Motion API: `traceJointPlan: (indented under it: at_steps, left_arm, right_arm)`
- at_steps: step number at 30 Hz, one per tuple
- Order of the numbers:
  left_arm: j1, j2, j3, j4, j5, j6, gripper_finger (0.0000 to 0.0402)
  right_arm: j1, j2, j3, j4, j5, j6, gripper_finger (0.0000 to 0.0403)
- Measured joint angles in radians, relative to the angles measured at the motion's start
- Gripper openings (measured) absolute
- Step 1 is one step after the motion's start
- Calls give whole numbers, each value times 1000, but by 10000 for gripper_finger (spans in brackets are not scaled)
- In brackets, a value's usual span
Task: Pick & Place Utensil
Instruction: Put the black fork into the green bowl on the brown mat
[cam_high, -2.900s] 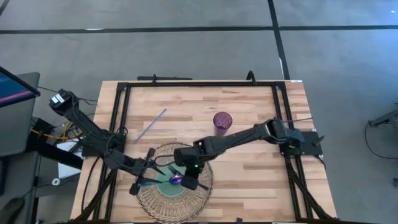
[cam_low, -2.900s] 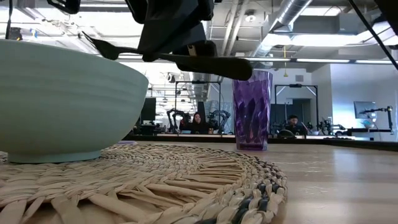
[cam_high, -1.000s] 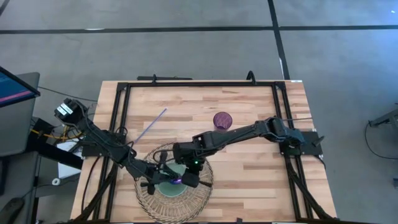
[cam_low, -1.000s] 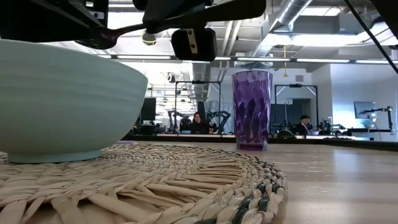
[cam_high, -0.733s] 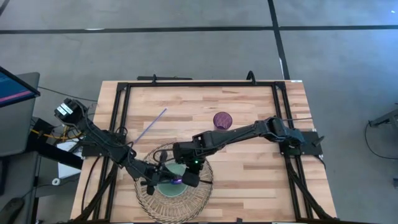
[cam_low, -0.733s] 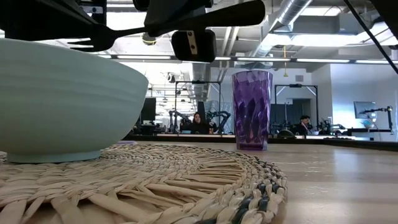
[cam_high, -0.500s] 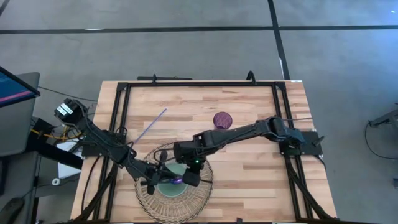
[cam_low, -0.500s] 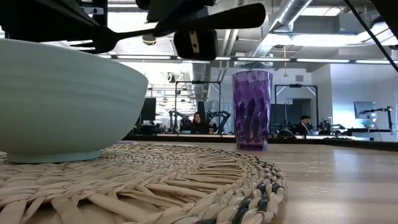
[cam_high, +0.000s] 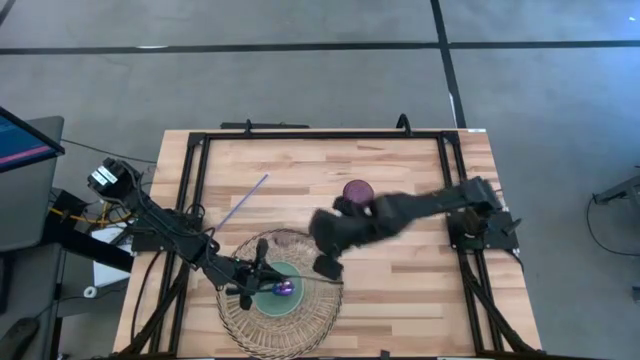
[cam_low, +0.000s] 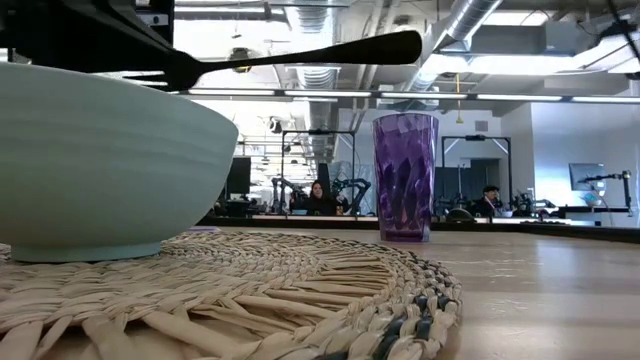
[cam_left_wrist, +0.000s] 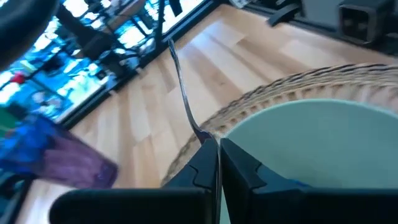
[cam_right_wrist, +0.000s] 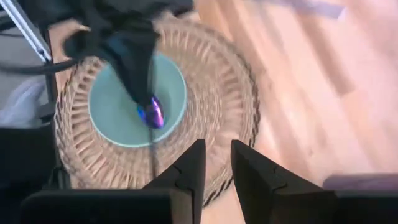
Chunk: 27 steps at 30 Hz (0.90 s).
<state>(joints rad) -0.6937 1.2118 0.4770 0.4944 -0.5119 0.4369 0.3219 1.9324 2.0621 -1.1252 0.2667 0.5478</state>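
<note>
Left gripper (cam_left_wrist: 217, 155) pinches a slim dark fork (cam_low: 300, 55).

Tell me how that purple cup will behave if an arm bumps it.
The purple cup stands tall and narrow on bare wood, so it would probably tip rather than slide. It looks like thin translucent plastic and seems empty, so likely light and easily knocked. Toppled, it would probably roll.

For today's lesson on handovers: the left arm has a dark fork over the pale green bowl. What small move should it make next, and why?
Probably lower the fork a little toward the bowl. The left end effector is shut on the fork, which hangs level above the bowl's rim on the woven mat. The right end effector holds nothing and sits off over the mat's edge, so the left arm alone carries the fork.
</note>
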Motion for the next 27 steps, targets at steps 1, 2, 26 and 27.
traceJointPlan:
  at_steps: [1, 2, 26, 27]
  left_arm:
    - [0, 0, 0, 1, -19, 6, 9]
    - [0, 0, 0, 5, -41, 20, 8]
    - [0, -1, 0, 118, -281, 239, 9]
    - [0, -1, 0, 118, -281, 240, 8]
  right_arm:
    - [31, -13, -12, 16, 64, -1, 70]
    - [64, -23, -27, 25, 130, 0, 70]
    - [310, -219, -335, 58, 618, 258, 70]
    - [329, -231, -354, 57, 673, 262, 70]
